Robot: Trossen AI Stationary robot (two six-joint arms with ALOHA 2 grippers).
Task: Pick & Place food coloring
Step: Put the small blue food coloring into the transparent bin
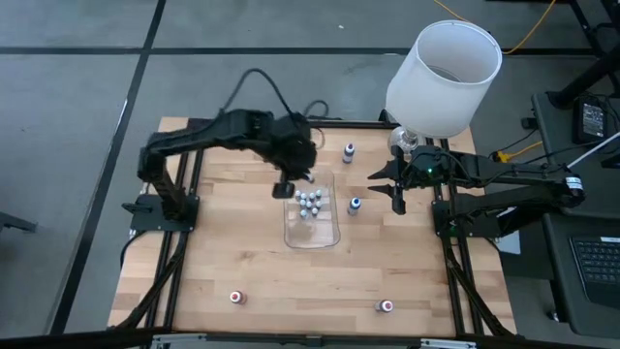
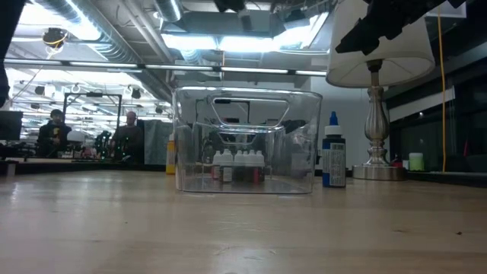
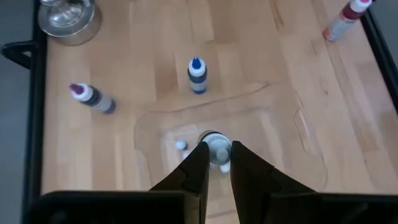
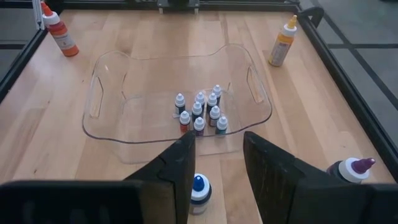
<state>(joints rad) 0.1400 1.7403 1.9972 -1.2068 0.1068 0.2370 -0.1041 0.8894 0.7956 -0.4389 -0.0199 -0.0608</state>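
On the wooden table (image 1: 262, 271), small white-capped food coloring (image 4: 200, 112) clusters in the tray (image 4: 106, 81), left gripper (image 3: 216, 155) pinching one bottle, right gripper (image 4: 217, 155) open.

I see a grey floor (image 1: 77, 145) with dark lines around my wooden table (image 1: 252, 281). Far back, bright ceiling lights (image 2: 228, 42) shine over two people (image 2: 91, 137).
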